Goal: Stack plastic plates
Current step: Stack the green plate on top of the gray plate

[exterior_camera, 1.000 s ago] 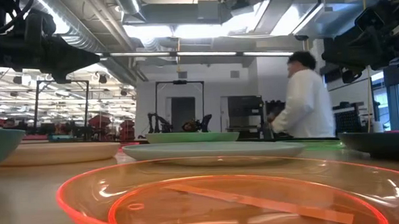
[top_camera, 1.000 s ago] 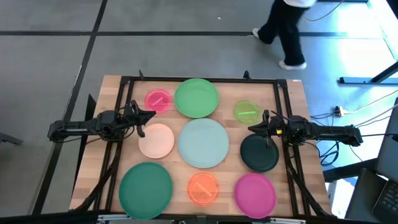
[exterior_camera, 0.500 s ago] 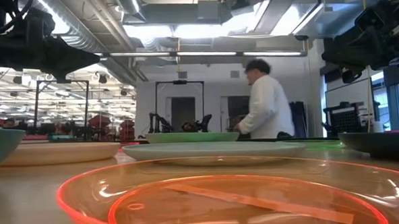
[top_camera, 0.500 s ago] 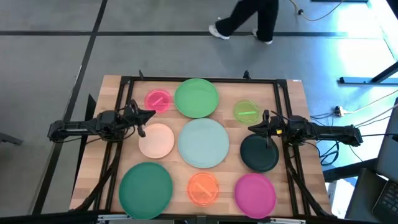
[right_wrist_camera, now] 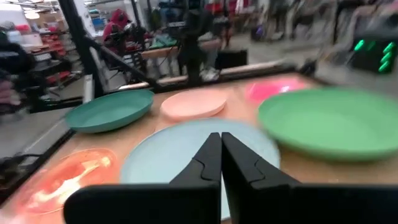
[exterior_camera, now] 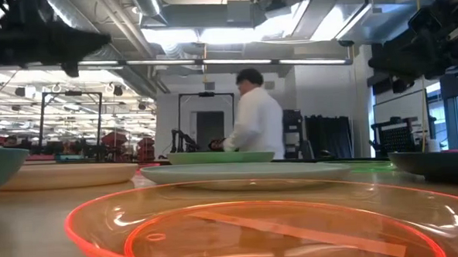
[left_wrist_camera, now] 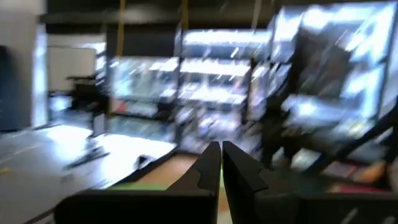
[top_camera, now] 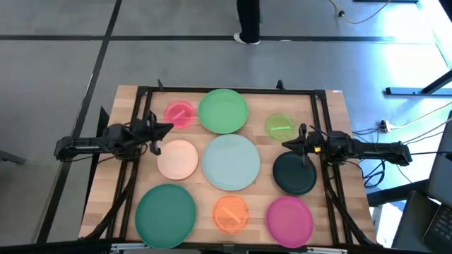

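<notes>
Counter [top_camera: 332,120] is carrying nine plates, unstacked, lying apart. Large: green [top_camera: 223,110] at 12 o'clock, mint [top_camera: 231,161] at centre, teal [top_camera: 165,211] at 7. Medium: peach [top_camera: 177,159] at 9, dark [top_camera: 294,174] at 3, magenta [top_camera: 289,219] at 5. Small: pink [top_camera: 179,113] at 11, lime [top_camera: 280,126] at 1, orange [top_camera: 230,213] at 6. Left hand [top_camera: 167,128] is hovering above the peach plate's far rim, fingers together, empty. Right hand [top_camera: 286,146] is hovering between lime and dark, fingers together, empty.

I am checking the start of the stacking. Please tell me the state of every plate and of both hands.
Nine plates: all flat on the table, apart, none stacked, e.g. mint plate.
Left hand: shut, empty, above the table near the peach plate.
Right hand: shut, empty, near the dark plate.
</notes>
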You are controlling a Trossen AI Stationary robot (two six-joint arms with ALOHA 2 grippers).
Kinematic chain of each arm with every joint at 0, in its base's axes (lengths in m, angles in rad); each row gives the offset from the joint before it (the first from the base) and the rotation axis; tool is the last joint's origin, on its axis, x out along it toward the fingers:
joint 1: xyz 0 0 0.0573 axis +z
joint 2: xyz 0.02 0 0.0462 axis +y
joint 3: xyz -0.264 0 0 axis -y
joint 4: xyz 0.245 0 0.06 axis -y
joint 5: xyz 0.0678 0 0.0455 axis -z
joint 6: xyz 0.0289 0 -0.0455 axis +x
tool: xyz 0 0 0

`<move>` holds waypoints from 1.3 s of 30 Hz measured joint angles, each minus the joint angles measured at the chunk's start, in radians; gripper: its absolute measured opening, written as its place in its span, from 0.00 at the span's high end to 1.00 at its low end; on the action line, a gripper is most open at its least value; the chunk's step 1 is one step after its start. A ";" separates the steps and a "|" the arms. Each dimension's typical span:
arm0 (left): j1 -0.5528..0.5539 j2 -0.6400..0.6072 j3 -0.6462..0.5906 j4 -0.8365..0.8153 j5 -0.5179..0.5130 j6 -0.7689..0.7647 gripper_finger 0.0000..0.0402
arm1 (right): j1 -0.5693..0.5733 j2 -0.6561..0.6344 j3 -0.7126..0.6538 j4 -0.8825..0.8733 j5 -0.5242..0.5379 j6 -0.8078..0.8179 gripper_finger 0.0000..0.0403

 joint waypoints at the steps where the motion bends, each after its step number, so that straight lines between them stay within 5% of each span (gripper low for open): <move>1: 0.000 0.000 0.000 0.029 0.032 -0.024 0.97 | 0.000 0.002 0.000 0.024 0.026 -0.010 1.00; 9: 0.000 0.000 0.000 0.113 0.217 -0.019 0.97 | 0.000 0.005 0.001 0.104 0.126 0.007 1.00; 25: 0.000 0.137 0.000 0.295 0.198 -0.013 0.97 | 0.000 0.257 0.020 0.500 0.261 -0.177 1.00; 39: 0.000 0.467 0.000 0.577 0.160 -0.047 0.97 | 0.000 0.446 0.119 0.489 0.293 -0.244 1.00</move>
